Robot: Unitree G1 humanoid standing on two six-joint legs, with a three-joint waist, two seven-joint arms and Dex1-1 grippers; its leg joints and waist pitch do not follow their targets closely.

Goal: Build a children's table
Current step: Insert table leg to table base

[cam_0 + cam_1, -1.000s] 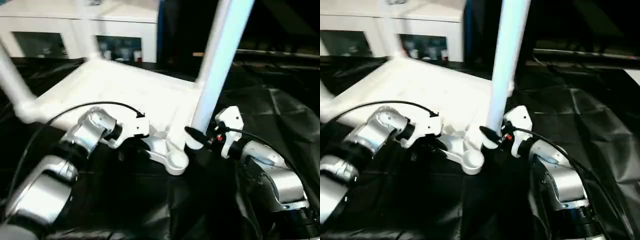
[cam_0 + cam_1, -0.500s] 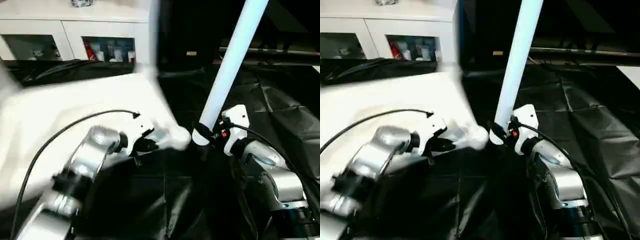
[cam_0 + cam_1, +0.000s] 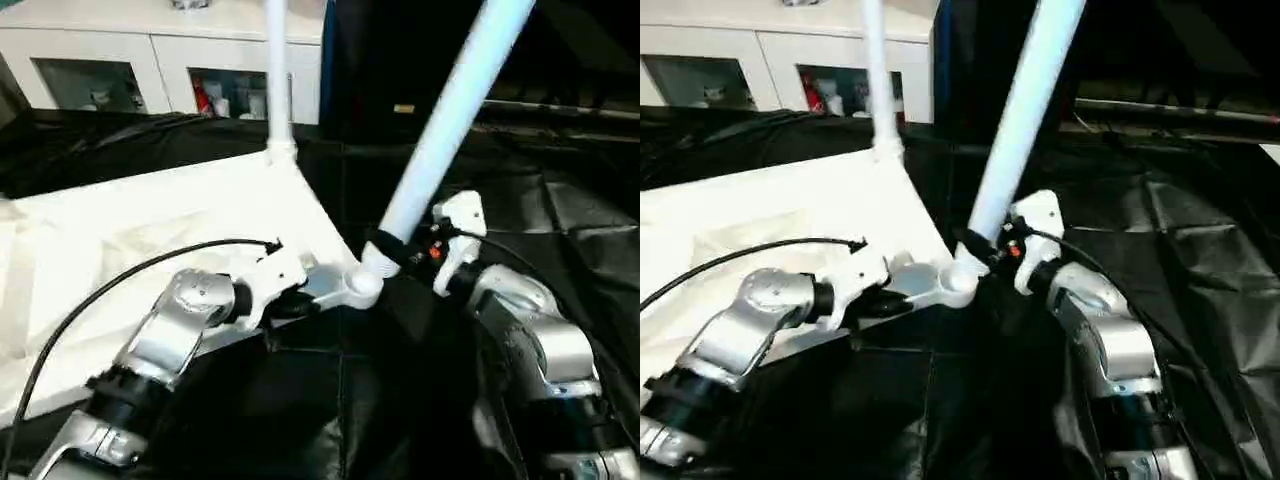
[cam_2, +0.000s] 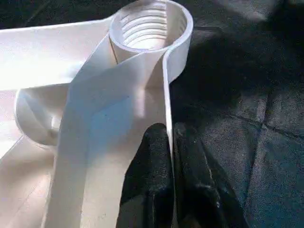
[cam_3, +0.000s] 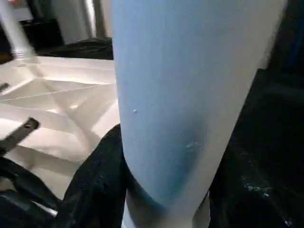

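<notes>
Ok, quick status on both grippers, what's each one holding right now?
Left gripper: closed, pinching the table top's edge rib near the corner socket.
Right gripper: closed around the lower end of a leg.

A black-covered counter (image 3: 560, 210) fronts a white glass-door cabinet (image 3: 150, 70) holding small items, with darkness beside it.

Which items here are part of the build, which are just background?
Job: table top; leg held by right gripper at the corner socket; fitted far leg; left gripper pinching the top's rim.

Background: black-covered work table; white cabinet.
</notes>
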